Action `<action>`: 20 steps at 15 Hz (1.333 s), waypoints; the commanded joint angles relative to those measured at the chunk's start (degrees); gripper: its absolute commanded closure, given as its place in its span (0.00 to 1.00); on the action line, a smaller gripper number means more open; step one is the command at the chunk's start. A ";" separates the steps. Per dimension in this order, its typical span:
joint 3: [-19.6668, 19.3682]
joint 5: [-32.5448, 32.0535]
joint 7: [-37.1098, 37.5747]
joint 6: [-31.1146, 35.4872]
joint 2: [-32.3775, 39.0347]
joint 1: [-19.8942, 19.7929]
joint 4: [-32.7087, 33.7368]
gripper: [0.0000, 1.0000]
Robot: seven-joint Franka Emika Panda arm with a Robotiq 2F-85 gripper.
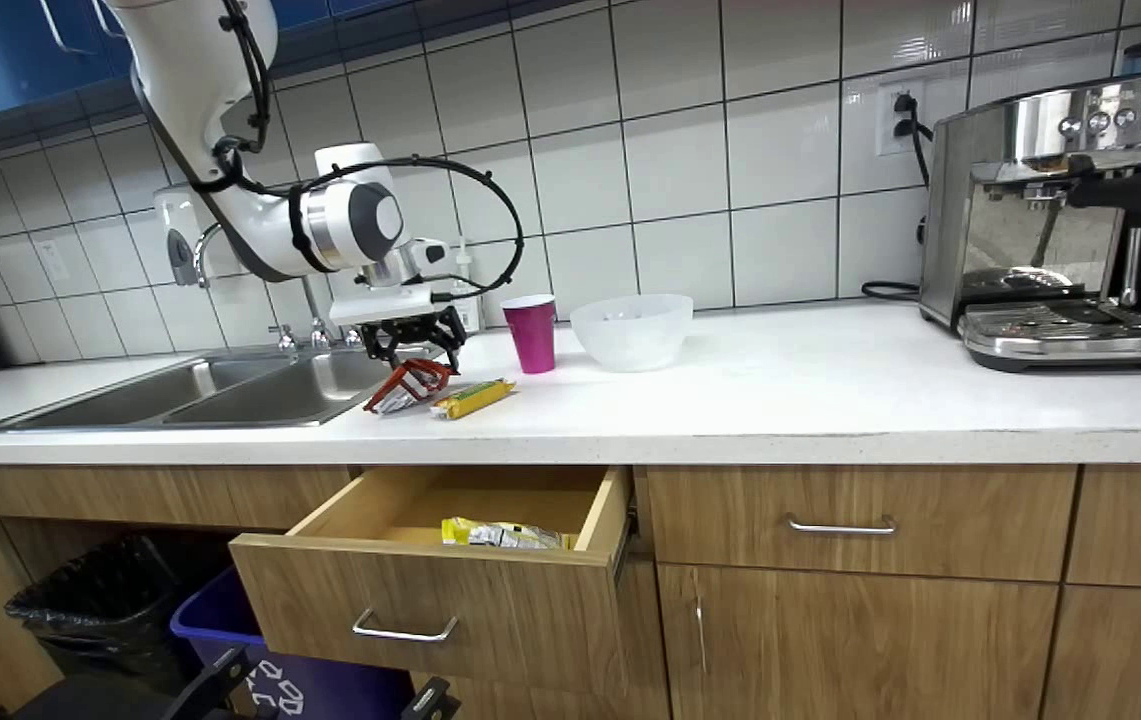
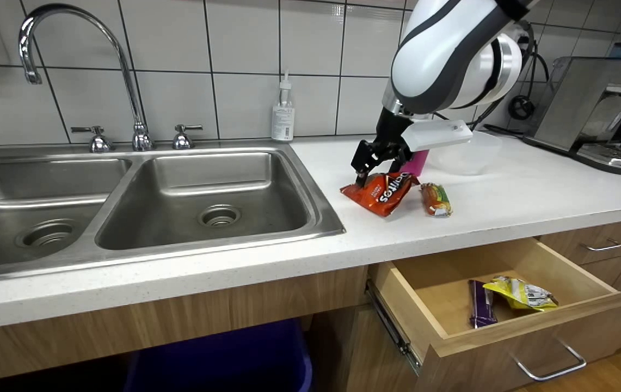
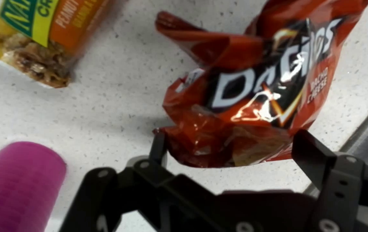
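White wall tiles (image 1: pixel 675 150): dark-jointed, rising behind your countertop (image 1: pixel 780 400) along its back edge.
Claw (image 3: pixel 230 141): lowered close to the countertop, its two fingers (image 3: pixel 313 154) wide apart, with one end of the red Doritos bag (image 3: pixel 251 87) between them; in the wrist view they reach the foil on both sides, but whether they pinch it you cannot tell.
Doritos bag: crumpled, right under your claw, about midway between the front and back edges, just beside the sink (image 2: pixel 256 218).
Granola bar (image 3: pixel 64 25): lying near the bag, on the side away from the sink, in a yellow and orange wrapper.
Pink cup (image 1: pixel 531 335): upright, nearer the back edge than the bag is, beside the white bowl (image 1: pixel 630 335); in an exterior view your claw covers part of it.
Pump bottle (image 2: pixel 283 117): standing at the back edge, by the sink's corner.
Coffee machine (image 1: pixel 1020 240): well apart from your claw, near the back edge, toward the countertop's right end in both exterior views.
Open drawer (image 1: pixel 440 610): pulled out below the front edge; inside it you have a yellow packet (image 2: pixel 522 294) just beside a purple wrapper (image 2: pixel 481 305).
Blue bin (image 1: pixel 350 690): beneath the front edge, next to a black-lined bin (image 1: pixel 100 600).
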 commanded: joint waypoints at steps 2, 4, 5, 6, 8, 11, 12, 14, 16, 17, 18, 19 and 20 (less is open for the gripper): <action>1.72 -0.17 -2.91 -2.81 -3.91 -1.80 -2.93 0.00; 1.89 -0.17 -3.64 -3.27 -4.84 -1.94 -3.89 0.00; 1.87 -0.22 -3.88 -3.59 -5.27 -1.94 -4.35 0.00; 1.84 -0.26 -4.04 -3.88 -5.67 -1.92 -4.84 0.00; 1.83 -0.16 -4.28 -4.39 -6.28 -2.02 -5.67 0.00; 1.88 0.01 -4.88 -5.17 -6.79 -2.37 -6.63 0.00; 1.81 -0.05 -5.05 -5.42 -6.77 -2.45 -6.75 0.00; 1.80 0.04 -5.49 -5.87 -6.60 -2.75 -6.85 0.00; 1.98 0.21 -6.29 -6.13 -6.67 -3.16 -7.08 0.00; 1.99 0.18 -6.53 -6.30 -6.61 -3.27 -7.08 0.00; 2.06 0.23 -6.77 -6.39 -6.58 -3.40 -7.11 0.00; 2.15 0.35 -7.01 -6.53 -6.51 -3.55 -7.04 0.00; 2.21 0.42 -7.20 -6.61 -6.54 -3.65 -7.06 0.00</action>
